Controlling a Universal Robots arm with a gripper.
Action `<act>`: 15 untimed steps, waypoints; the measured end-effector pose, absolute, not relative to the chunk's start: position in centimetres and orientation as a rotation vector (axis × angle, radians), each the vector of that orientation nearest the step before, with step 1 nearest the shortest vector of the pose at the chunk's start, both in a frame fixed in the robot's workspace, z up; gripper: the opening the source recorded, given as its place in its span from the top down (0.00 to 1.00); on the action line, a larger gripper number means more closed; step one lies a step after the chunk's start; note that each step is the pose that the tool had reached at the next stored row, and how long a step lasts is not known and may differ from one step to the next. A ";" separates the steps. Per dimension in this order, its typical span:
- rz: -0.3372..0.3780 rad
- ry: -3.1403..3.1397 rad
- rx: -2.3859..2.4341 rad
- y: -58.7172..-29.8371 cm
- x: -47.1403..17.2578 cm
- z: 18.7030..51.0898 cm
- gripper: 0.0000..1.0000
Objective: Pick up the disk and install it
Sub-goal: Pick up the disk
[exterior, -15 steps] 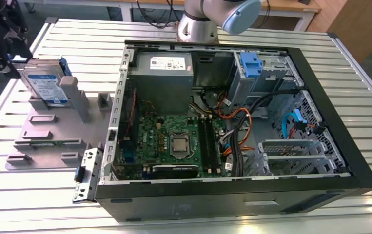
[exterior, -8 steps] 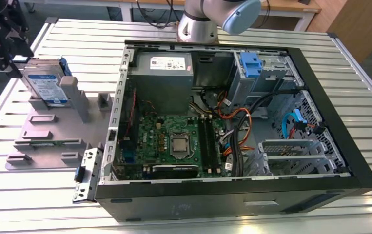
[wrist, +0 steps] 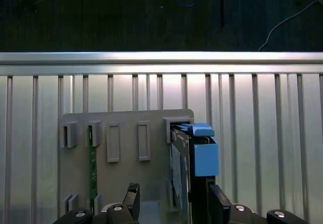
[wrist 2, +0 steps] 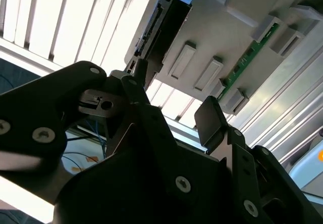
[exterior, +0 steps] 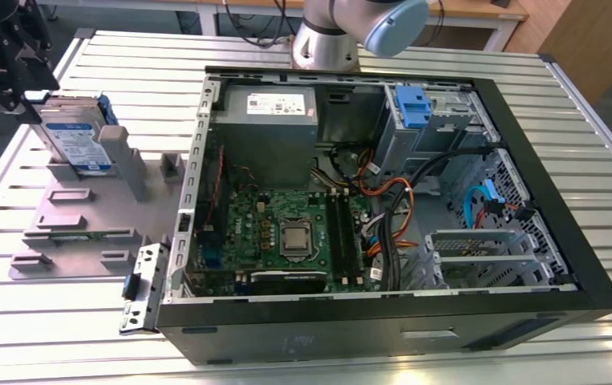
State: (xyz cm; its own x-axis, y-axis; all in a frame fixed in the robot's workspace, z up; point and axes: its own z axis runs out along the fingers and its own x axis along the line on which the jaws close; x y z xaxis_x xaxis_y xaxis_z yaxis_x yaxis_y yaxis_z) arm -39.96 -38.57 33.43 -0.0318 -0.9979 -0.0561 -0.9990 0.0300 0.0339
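Note:
The disk [exterior: 74,138] stands upright on its edge in a slot of the grey holder plate [exterior: 70,216] at the exterior view's left. Its white-and-blue label faces outward, and a blue bracket [wrist: 204,156] runs along its side. My black gripper [exterior: 14,76] hangs just above and beside the disk's top edge. In the first wrist view the gripper [wrist: 175,204] is open, with one finger [wrist: 132,198] on each side of the disk [wrist: 179,171]. The second wrist view shows the gripper [wrist 2: 174,95] short of the disk [wrist 2: 164,19], with nothing between the pads.
An open computer case [exterior: 391,321] lies on the slatted metal table [exterior: 135,64]. Inside it are a motherboard [exterior: 284,233], a grey power-supply box [exterior: 268,108], cable bundles and a drive bay with a blue latch [exterior: 413,104]. The arm's base [exterior: 327,44] stands behind the case.

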 end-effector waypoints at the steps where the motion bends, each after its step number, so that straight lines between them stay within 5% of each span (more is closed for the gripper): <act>1: 0.099 2.242 -2.174 -38.5 -40.0 33.4 0.35; 15: 0.110 2.237 -2.169 -37.5 -40.1 32.7 0.35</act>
